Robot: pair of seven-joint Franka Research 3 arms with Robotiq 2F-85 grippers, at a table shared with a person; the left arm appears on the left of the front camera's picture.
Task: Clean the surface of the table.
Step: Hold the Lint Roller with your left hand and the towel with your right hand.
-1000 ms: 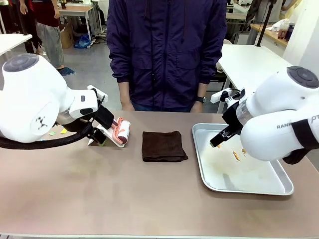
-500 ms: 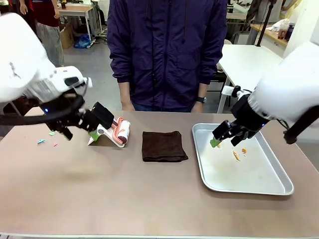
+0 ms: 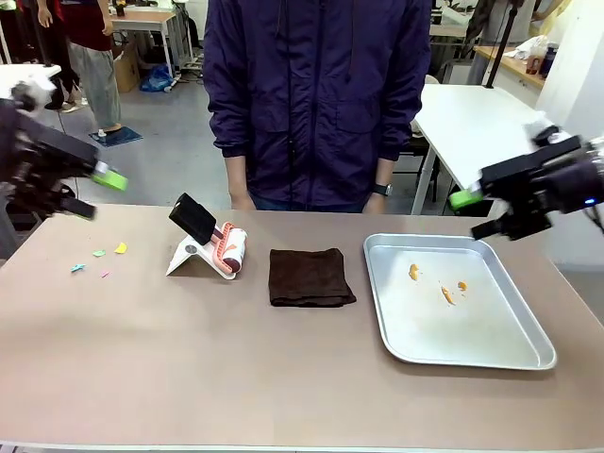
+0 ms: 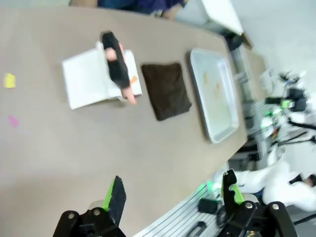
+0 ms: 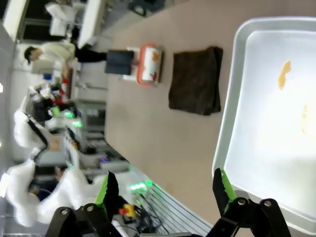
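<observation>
Near the far-left corner of the surface (image 3: 236, 377) lie scraps (image 3: 120, 248); left tool (image 3: 94, 193), spread wide and empty like right tool (image 3: 475, 214), should descend squarely.

We could read no text, label, brand or number in any of the views; the lint roller (image 3: 232, 251) on the table (image 3: 189, 359) bore red-orange markings on its wrapper, but these were too small and blurred for us to make out as letters or figures.
</observation>
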